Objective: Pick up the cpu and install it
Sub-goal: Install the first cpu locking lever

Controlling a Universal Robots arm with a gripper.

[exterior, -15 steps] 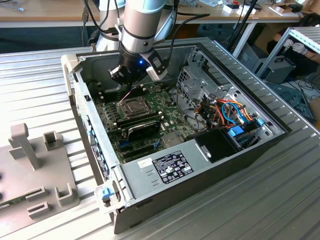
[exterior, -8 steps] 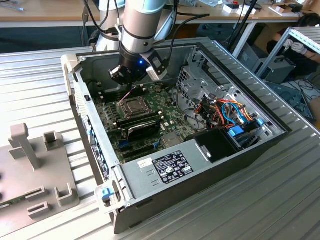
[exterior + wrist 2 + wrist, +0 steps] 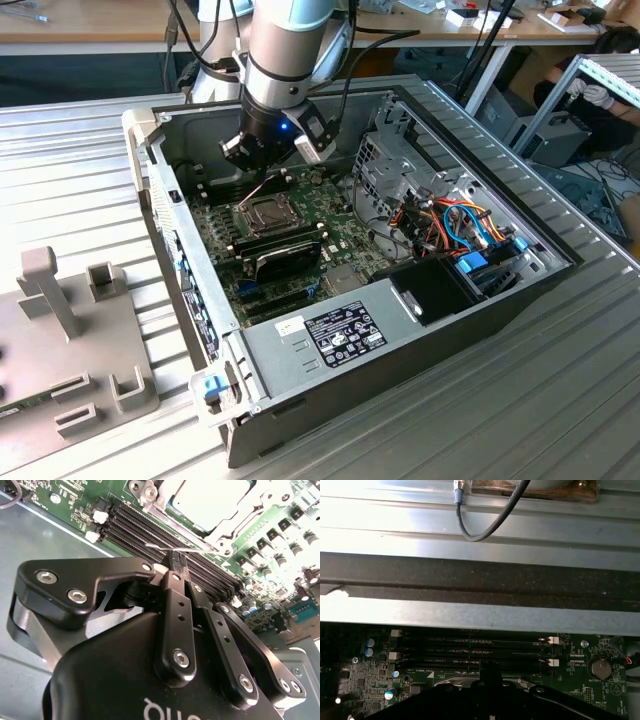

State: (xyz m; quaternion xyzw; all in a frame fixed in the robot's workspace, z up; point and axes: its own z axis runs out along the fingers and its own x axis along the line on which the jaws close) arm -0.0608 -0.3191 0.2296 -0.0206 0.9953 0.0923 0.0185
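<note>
The cpu (image 3: 210, 500) lies flat in the motherboard socket, its silver-grey top showing inside the metal socket frame (image 3: 240, 522). In the exterior view the cpu (image 3: 262, 212) sits mid-board in the open computer case (image 3: 150, 150). My gripper (image 3: 175, 562) hangs just above the board beside the socket, over the black memory slots (image 3: 150, 525), with its black fingers (image 3: 172, 605) closed tip to tip. A thin wire lever (image 3: 155, 546) runs right by the fingertips; I cannot tell whether it is pinched. In the exterior view the gripper (image 3: 265, 168) is just behind the socket.
A long black module (image 3: 285, 250) lies in front of the socket. The drive cage (image 3: 400, 150) and bundled cables (image 3: 460, 225) fill the case at the exterior view's right, the power supply (image 3: 335, 335) the front. A grey fixture (image 3: 70, 340) stands outside at the left.
</note>
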